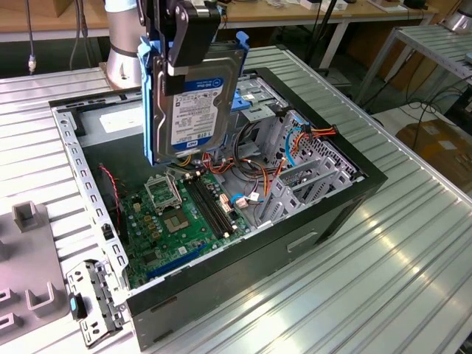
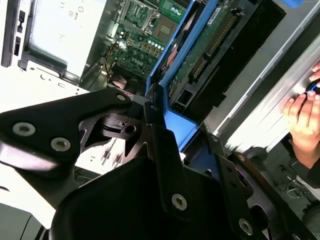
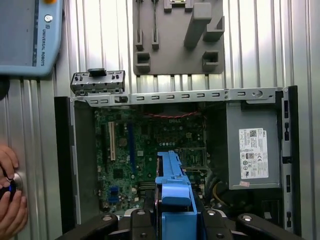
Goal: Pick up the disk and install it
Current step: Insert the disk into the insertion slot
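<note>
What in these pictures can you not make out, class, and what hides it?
Exterior view: the arm above the gripper, cut off at the edge.
Exterior view: the case interior behind the disk.
First wrist view: the disk's label; the disk is edge-on.
First wrist view: the person beyond the hand, cut off at the edge.

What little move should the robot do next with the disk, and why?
Probably ease the disk a little toward the metal drive cage, on the exterior view's right. The pincer is shut on the disk and holds it upright in the air over the open computer case, above the motherboard. I cannot tell which slot it fits.
</note>
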`<state>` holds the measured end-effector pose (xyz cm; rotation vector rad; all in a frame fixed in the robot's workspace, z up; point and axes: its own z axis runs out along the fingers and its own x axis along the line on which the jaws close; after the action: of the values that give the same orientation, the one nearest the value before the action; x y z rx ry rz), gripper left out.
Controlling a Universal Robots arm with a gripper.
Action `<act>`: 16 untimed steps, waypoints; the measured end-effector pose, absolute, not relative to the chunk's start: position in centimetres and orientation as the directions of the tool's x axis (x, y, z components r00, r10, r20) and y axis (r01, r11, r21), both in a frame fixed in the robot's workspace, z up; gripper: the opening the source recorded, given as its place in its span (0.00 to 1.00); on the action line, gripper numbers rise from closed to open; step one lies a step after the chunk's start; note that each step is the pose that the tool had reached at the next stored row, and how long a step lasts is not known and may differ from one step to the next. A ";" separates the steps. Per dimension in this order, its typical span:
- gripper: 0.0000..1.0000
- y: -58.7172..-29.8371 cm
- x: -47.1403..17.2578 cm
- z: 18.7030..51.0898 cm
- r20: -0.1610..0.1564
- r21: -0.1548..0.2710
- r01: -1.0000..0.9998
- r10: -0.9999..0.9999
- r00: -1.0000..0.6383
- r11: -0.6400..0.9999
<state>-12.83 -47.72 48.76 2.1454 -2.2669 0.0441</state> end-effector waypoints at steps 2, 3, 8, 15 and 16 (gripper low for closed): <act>0.37 -47.8 -12.7 48.8 0.037 -0.007 -0.998 -0.998 -0.055 0.055; 0.37 -47.9 -12.6 48.8 0.038 -0.007 -0.998 -0.998 -0.055 0.055; 0.37 -48.0 -11.5 48.7 0.039 -0.007 -0.998 -0.998 -0.055 0.055; 0.37 -48.0 -9.6 48.7 0.042 -0.007 -0.998 -0.998 -0.055 0.055; 0.37 -48.0 -9.3 48.7 0.042 -0.007 -0.998 -0.998 -0.055 0.055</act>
<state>-9.33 -47.98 48.74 2.1415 -2.2629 0.0530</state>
